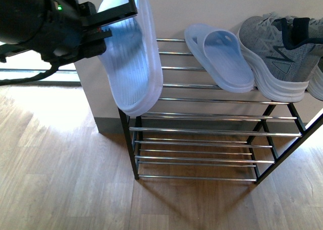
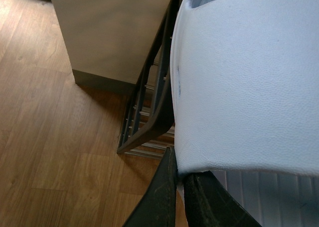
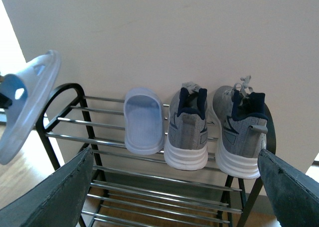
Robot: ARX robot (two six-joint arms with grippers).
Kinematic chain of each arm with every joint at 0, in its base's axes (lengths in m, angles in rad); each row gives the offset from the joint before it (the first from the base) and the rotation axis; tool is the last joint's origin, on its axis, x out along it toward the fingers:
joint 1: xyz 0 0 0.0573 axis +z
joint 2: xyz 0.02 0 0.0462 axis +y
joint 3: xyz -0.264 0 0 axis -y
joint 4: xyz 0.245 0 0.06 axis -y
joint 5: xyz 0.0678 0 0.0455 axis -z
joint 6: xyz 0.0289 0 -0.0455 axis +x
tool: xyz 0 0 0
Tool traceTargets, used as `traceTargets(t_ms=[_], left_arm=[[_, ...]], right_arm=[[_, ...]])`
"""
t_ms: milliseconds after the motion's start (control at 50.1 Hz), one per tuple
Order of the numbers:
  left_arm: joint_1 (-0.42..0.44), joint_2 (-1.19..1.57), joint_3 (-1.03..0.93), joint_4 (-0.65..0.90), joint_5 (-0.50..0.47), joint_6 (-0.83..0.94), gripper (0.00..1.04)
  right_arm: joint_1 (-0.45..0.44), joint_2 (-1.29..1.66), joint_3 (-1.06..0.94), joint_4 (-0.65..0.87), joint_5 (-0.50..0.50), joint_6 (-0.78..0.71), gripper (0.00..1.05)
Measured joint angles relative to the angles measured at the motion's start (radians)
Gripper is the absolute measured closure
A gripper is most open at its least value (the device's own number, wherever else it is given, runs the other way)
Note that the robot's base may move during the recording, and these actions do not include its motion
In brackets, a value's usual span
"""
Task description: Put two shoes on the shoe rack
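Sneakers point(image 3: 214, 127): both on shoe rack point(image 1: 212, 134) top tier, right end.
L pincer point(image 1: 103, 25): clamped on blue slide point(image 1: 132, 53), hanging tilted.
R pincer point(image 3: 174, 187): wide apart, empty.
Risk: slide may slip, miss rods.

- One light blue slide point(image 1: 132, 53) hangs tilted, footbed out, in the air near me.
- A second blue slide point(image 1: 219, 58) lies flat, toe toward the wall point(image 1: 202, 8).
- Wooden floor point(image 1: 60, 179) lies below me.
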Motion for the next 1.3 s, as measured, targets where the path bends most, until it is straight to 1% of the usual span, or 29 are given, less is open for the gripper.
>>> traceTargets(t_ms=[220,340,400,479,759,1199,1239,1299], left_arm=[[-0.017,0.211,0.279,-0.095,0.038,0.1,1.03],[-0.031,0.285,0.378,-0.13,0.047,0.137,1.03],[-0.035,0.321,0.415,-0.148,0.036,0.155,1.03],[-0.031,0.351,0.439,-0.164,-0.003,0.168,1.03],[0.003,0.403,0.464,-0.171,0.003,0.189,1.03],[-0.006,0.449,0.508,-0.161,0.015,0.192,1.03],[-0.008,0.45,0.509,-0.161,0.031,0.188,0.98],[-0.012,0.45,0.509,-0.161,0.04,0.179,0.85]], right_arm=[[0.0,0.0,0.0,0.0,0.0,0.0,0.09],[0.0,0.0,0.0,0.0,0.0,0.0,0.09],[0.0,0.0,0.0,0.0,0.0,0.0,0.09],[0.0,0.0,0.0,0.0,0.0,0.0,0.09],[0.0,0.0,0.0,0.0,0.0,0.0,0.09],[0.0,0.0,0.0,0.0,0.0,0.0,0.09],[0.0,0.0,0.0,0.0,0.0,0.0,0.09],[0.0,0.0,0.0,0.0,0.0,0.0,0.09]])
